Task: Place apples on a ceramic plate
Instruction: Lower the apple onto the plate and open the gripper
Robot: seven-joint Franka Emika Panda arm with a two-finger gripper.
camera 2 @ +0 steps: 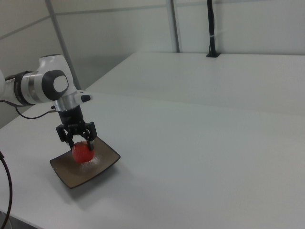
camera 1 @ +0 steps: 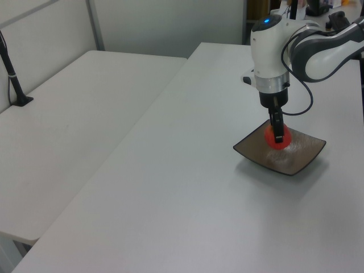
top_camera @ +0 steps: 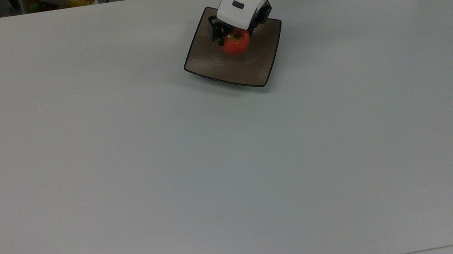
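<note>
Now we see the black two-finger gripper (top_camera: pixel 236 36) on the white arm opening around the small glossy red apple (top_camera: pixel 236 44), its fingers (camera 2: pixel 90 142) flanking the fruit on either side in the right view. The apple sits low over the square, shallow brown-grey ceramic plate (top_camera: pixel 210 62), inside its thin black rim and towards the far side in the top view; whether it touches the plate's surface we cannot tell. In the left view the gripper (camera 1: pixel 278 135) points straight down at the apple (camera 1: pixel 277 138) above the plate (camera 1: pixel 259 152), which lies flat on the white table (top_camera: pixel 231 165).
</note>
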